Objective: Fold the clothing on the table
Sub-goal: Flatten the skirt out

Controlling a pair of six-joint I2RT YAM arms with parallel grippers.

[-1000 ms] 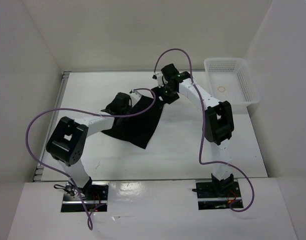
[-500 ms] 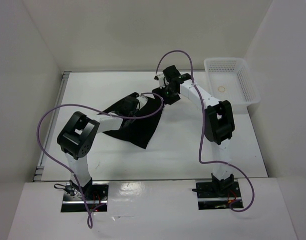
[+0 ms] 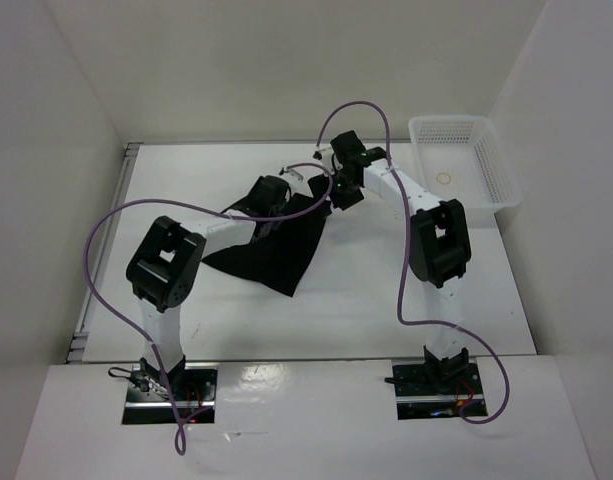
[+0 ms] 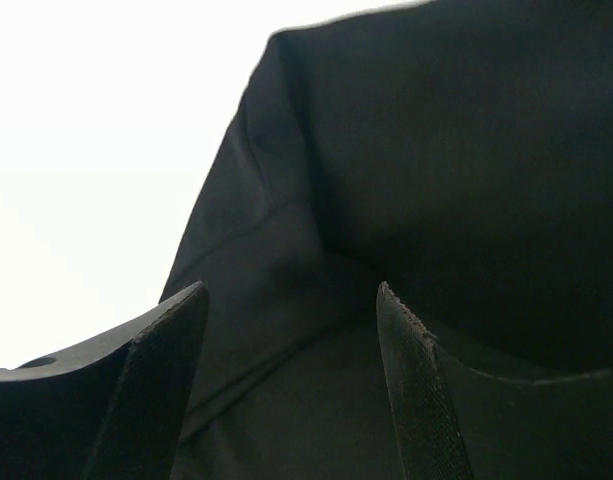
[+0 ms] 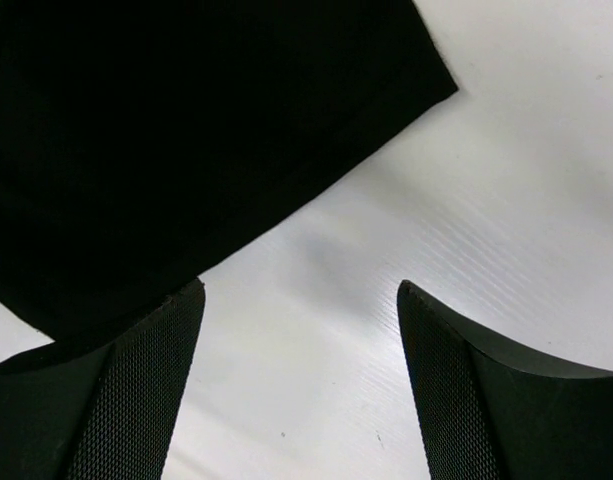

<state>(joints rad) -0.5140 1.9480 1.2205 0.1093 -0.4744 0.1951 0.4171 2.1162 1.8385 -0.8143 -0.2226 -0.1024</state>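
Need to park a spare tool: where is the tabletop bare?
Bare: the white tabletop's near strip in front of the black fabric garment, and its far-left corner. Crowded: the centre, with left gripper and right gripper over the garment's far edge.

Bright, even light fills the top view, leaving only faint, soft shadows on the table (image 3: 366, 290) and a patch of glare on the glossy near ledge (image 3: 286, 375). In the left wrist view the table burns out to pure white. The clothing (image 4: 436, 150) reads as almost featureless black in both wrist views.
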